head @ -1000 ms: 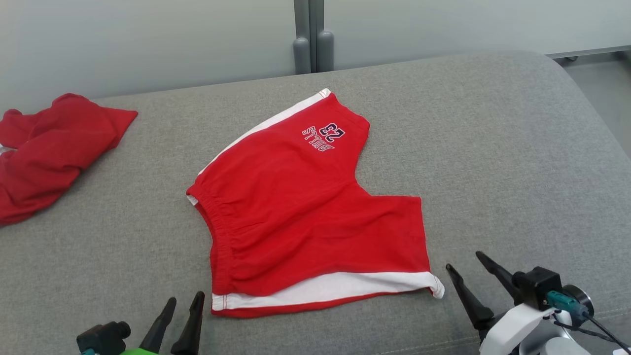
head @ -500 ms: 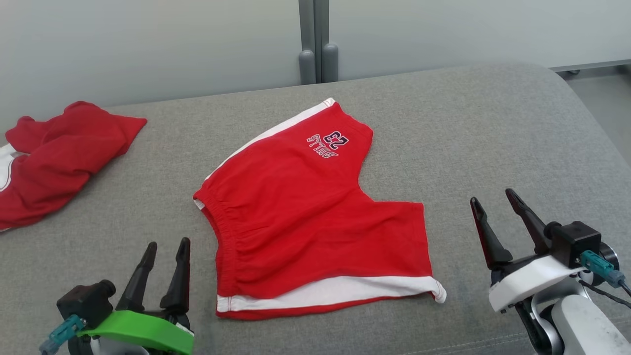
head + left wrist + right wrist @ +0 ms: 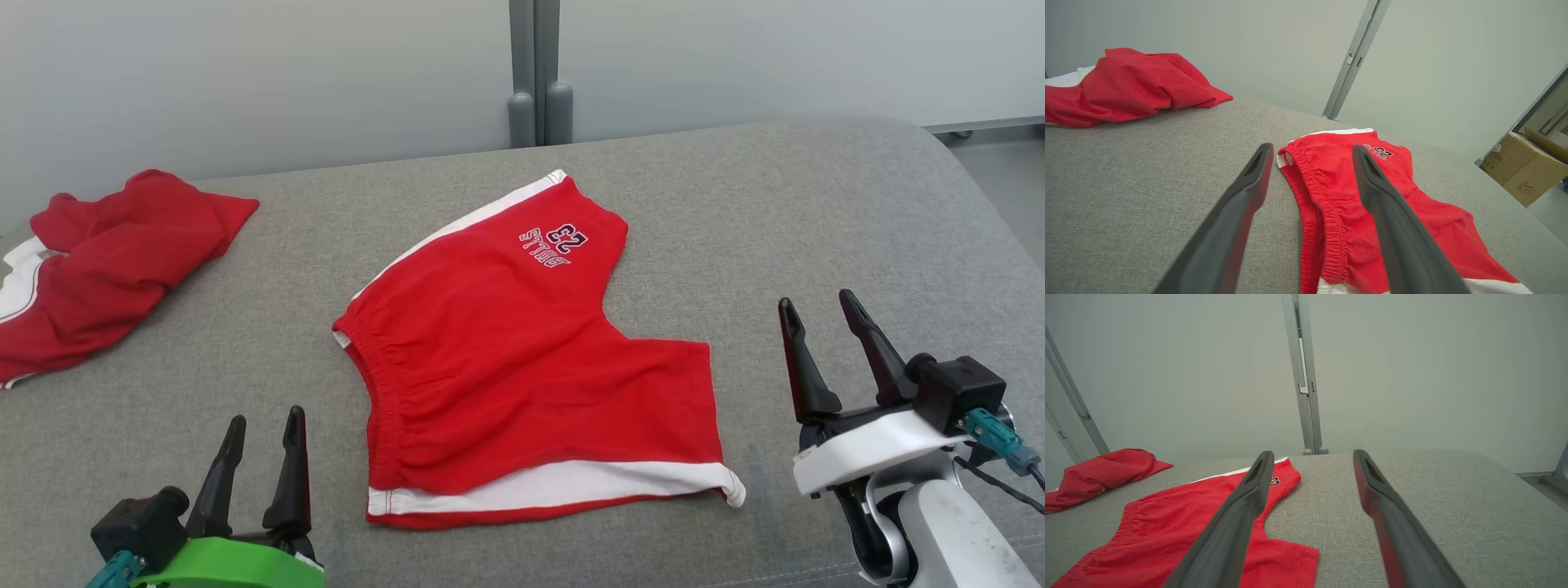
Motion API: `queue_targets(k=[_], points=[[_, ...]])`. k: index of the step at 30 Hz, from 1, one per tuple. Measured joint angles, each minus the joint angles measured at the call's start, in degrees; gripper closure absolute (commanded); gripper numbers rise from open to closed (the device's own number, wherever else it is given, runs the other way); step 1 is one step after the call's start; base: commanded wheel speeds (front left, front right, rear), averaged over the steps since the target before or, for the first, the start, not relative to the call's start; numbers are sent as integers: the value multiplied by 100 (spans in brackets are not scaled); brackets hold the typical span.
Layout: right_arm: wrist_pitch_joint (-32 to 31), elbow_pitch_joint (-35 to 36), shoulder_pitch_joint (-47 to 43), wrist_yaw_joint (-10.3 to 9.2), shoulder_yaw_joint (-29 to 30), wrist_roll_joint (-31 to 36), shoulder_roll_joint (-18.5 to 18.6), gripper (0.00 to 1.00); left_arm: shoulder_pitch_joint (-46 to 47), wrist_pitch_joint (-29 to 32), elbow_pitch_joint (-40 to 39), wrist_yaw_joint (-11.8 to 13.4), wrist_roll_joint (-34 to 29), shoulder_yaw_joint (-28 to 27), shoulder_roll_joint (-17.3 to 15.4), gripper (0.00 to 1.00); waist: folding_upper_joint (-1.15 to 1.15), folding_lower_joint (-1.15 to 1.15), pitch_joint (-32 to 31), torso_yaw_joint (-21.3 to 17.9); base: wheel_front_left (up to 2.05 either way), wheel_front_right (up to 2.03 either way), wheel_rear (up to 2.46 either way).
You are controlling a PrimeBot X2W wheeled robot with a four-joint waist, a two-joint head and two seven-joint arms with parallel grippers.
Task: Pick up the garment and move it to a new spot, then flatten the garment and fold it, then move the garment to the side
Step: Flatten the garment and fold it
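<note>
Find the red shorts (image 3: 522, 367) spread nearly flat on the grey cushion (image 3: 816, 204), straight out in front of the wall post (image 3: 539, 82), with the printed leg nearest that post. Note both tools released, with parted fingers and nothing between. Look for the left tool (image 3: 266, 416) well forward and left of the post, near the elastic waistband (image 3: 380, 384) but clear of it. Look for the right tool (image 3: 816, 300) forward and right of the post, beside the hem (image 3: 709, 400) of the plain leg, not touching. Expect light, limp knit cloth: no stiffness, likely to sag and bunch once lifted, not fragile, unlikely to slip from a firm pinch. Pinch both layers together at a waistband corner and a hem corner, then raise it taut. Leave alone the crumpled red garment (image 3: 122, 253) far left of the post.
</note>
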State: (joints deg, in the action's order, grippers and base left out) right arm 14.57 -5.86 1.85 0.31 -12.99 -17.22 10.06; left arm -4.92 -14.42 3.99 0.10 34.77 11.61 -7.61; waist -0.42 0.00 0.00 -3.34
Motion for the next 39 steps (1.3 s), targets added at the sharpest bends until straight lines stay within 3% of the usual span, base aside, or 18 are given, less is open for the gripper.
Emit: queue_targets(k=[7, 24, 39], points=[[0, 48, -143, -90, 140, -5, -102, 0, -274, 0, -168, 142, -254, -133, 102, 0, 0, 0, -32, 41, 0, 0, 0], [0, 36, -261, -82, 154, 22, -156, 0, -474, 0, -414, 142, -493, -199, 155, 0, 0, 0, -29, 63, 0, 0, 0], [0, -118, -400, 78, 147, 65, -216, 0, -645, 1, -222, 26, -528, 33, 208, 0, 0, 0, 1, 59, 0, 0, 0]])
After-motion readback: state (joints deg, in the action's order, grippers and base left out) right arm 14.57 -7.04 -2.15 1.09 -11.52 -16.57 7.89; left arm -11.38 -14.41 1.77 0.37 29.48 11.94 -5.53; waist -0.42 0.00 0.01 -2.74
